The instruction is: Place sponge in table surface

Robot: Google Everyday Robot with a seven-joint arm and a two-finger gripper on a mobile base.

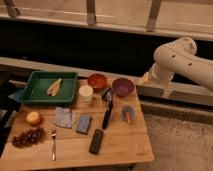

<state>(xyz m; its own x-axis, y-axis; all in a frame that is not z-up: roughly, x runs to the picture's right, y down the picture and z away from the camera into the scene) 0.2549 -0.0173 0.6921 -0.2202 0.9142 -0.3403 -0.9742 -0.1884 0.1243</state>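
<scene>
My pincer [166, 92] hangs at the end of the white arm, off the table's far right corner, open and gripping nothing.

The small thick blue rectangular sponge [83, 123] lies flat on the light-brown wooden plank table [120, 147], left of centre and toward the near side, well apart from the pincer, to its left and nearer. Its long axis runs near to far, the far end leaning slightly right. It sits just right of the flat grey-blue speckled cloth [63, 117] and just far-left of the black rectangular remote [96, 141].

Count:
- Sponge, cloth and remote: one each.
- Metal fork [53, 144]: one.
- Bunch of dark grapes [27, 137]: one.
- Round orange-red fruit [34, 118]: one.
- Green plastic tray [47, 101]: one.
- White cup [86, 92]: one.
- Large bowls: two, a red bowl [97, 80] and a purple bowl [122, 86].
- Long black tool [107, 112]: one.
</scene>
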